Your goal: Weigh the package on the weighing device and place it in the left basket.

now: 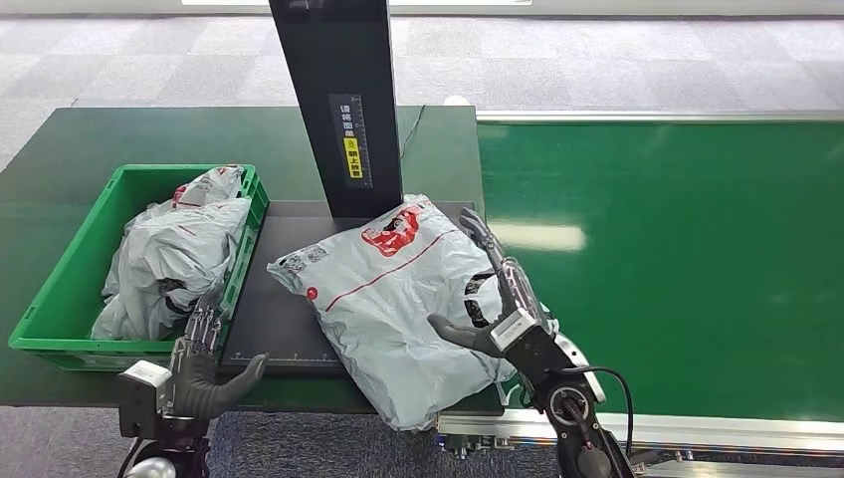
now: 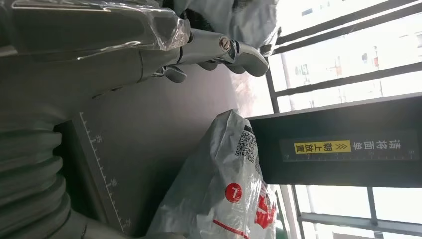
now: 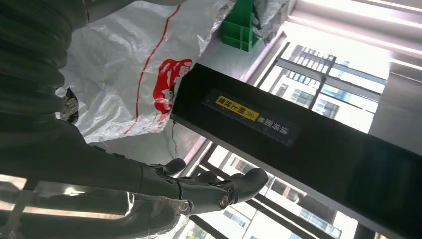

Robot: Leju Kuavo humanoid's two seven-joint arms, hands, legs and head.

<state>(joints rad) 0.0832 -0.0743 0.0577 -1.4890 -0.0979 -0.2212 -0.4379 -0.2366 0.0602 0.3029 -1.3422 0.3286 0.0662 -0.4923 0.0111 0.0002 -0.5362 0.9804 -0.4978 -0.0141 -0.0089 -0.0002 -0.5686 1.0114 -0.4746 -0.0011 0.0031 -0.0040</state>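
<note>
Scale platform (image 1: 269, 329) carries the package (image 1: 398, 299), long axis slanting from the dark post toward me. Basket (image 1: 60, 299) lies left of it. Right hand (image 1: 495, 289) hovers spread over its right edge, nearer; left hand (image 1: 199, 368) hovers spread, empty.

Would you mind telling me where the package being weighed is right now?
In the head view, the package lies on the dark scale platform, just before the black post, between the green basket and the right hand.

the black post (image 1: 338, 100) is cut off by the head view's upper edge.
</note>
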